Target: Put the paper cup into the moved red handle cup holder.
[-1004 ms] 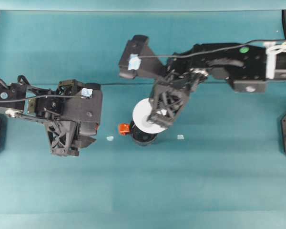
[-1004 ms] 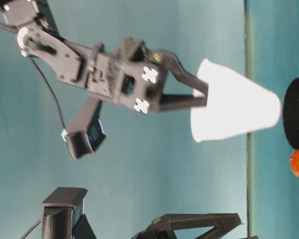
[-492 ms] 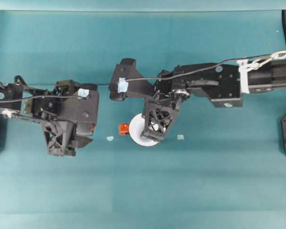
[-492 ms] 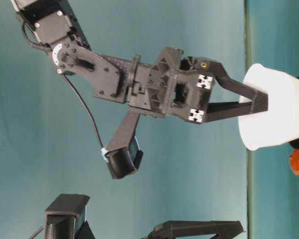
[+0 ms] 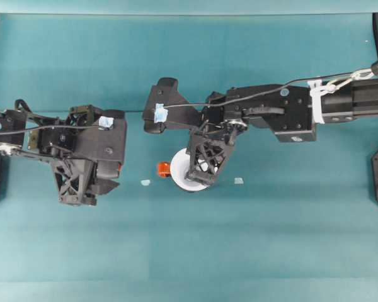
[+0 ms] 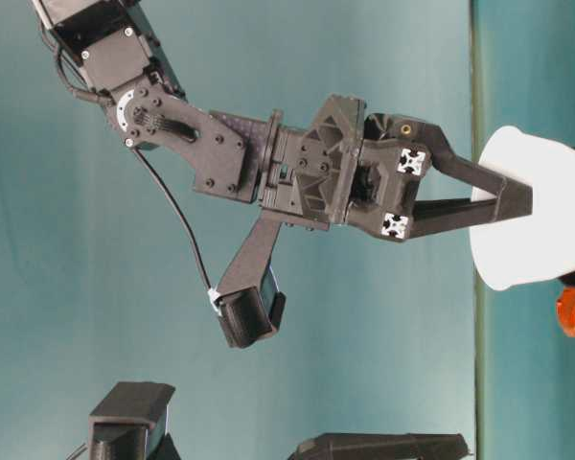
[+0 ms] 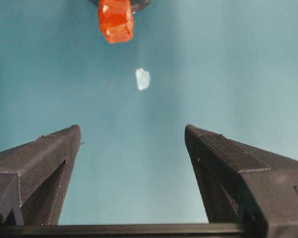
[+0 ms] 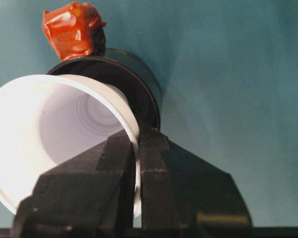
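My right hand [image 8: 137, 163] pinches the rim wall of the paper cup [image 8: 59, 139], whose base sits down in the black red handle cup holder [image 8: 139, 84] directly below my fingertips. I judge this the seating step; next I should release and lift straight up. My left hand [image 7: 131, 158] hangs spread and empty, off beyond the handle. Small scraps [image 5: 239, 180] lie on the desk [image 5: 271, 239], obstructing nothing.

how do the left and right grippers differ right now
The left gripper is open and empty over bare table; the right gripper is shut on the paper cup's rim. The left sits away from the red handle cup holder; the right is directly above it. Both are black.
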